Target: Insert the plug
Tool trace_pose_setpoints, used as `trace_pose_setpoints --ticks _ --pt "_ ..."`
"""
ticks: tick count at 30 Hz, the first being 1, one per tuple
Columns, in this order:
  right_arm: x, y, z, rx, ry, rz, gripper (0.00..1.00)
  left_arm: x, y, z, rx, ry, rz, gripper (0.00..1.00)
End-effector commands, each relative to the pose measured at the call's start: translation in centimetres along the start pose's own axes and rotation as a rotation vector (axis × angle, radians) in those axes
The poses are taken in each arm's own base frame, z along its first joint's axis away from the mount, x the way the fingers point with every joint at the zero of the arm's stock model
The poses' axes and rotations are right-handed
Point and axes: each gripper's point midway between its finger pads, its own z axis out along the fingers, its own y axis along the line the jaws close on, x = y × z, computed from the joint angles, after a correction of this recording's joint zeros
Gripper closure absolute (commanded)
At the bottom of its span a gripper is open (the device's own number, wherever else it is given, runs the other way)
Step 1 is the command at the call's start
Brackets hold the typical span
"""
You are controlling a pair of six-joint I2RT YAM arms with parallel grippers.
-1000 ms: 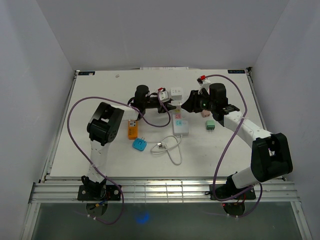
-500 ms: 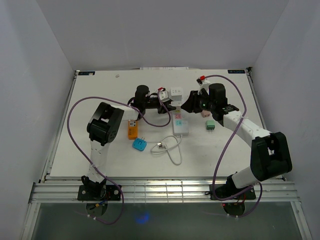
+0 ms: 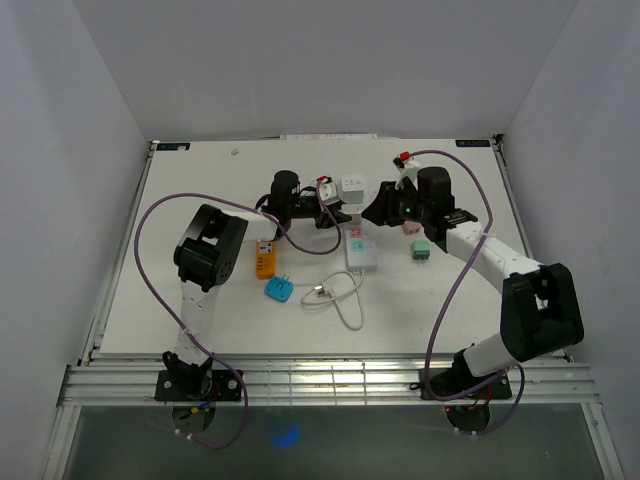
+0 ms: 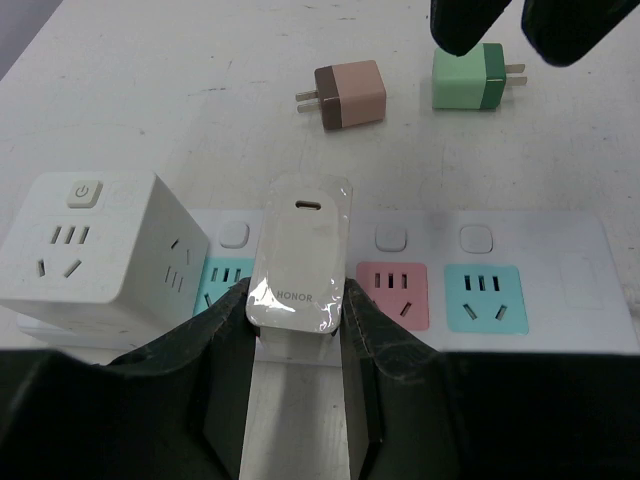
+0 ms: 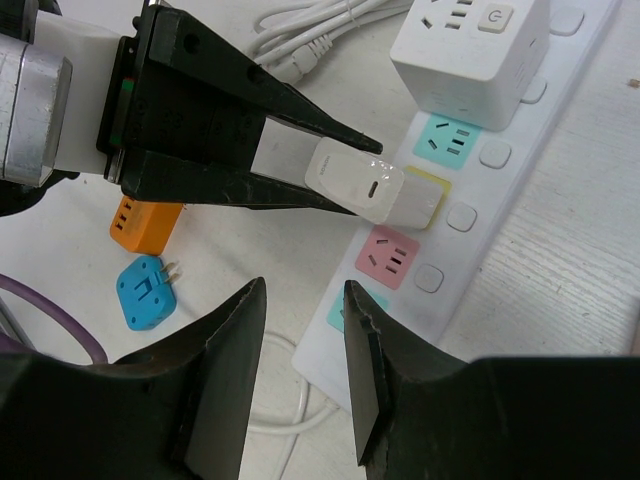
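Note:
A white HONOR charger plug stands on the white power strip, over the yellow socket between the teal and pink ones. My left gripper is shut on the charger's sides. From the right wrist, the charger sits between the left fingers on the strip. My right gripper is open and empty, hovering above the strip's far end. In the top view, the left gripper and right gripper face each other over the strip.
A white cube adapter is plugged into the strip's end. A brown plug and a green plug lie beyond the strip. An orange adapter, a blue plug and a white cable lie left of it.
My left gripper has shifted slightly toward the strip with the charger. The right arm has barely moved.

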Motion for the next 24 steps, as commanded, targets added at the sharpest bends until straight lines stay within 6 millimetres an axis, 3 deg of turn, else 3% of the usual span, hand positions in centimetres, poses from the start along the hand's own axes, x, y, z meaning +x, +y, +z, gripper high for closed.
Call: trace_pose_setpoints --ticks 1,13,14,15,16,24 --pt "-1.5 0.5 0.2 -0.028 -0.031 -0.018 0.57 -2.2 0.5 0.1 0.005 -0.021 0.034 1.00" --pt "-1.6 0.5 0.4 -0.032 -0.029 -0.015 0.57 -1.6 1.2 0.4 -0.018 0.013 0.011 1.00" --pt "-1.9 0.5 0.9 -0.031 -0.018 -0.010 0.63 -1.4 1.5 0.4 -0.036 0.030 -0.024 1.00" --pt "-1.7 0.2 1.2 -0.025 -0.005 -0.001 0.83 -1.4 1.7 0.4 -0.044 0.033 -0.036 1.00" --pt "-2.1 0.4 1.4 -0.026 -0.008 -0.001 0.87 -1.3 1.7 0.4 -0.045 0.036 -0.042 1.00" --pt "-2.4 -0.2 3.8 -0.022 0.034 0.033 0.88 -1.6 2.3 0.6 -0.061 0.052 -0.105 1.00"
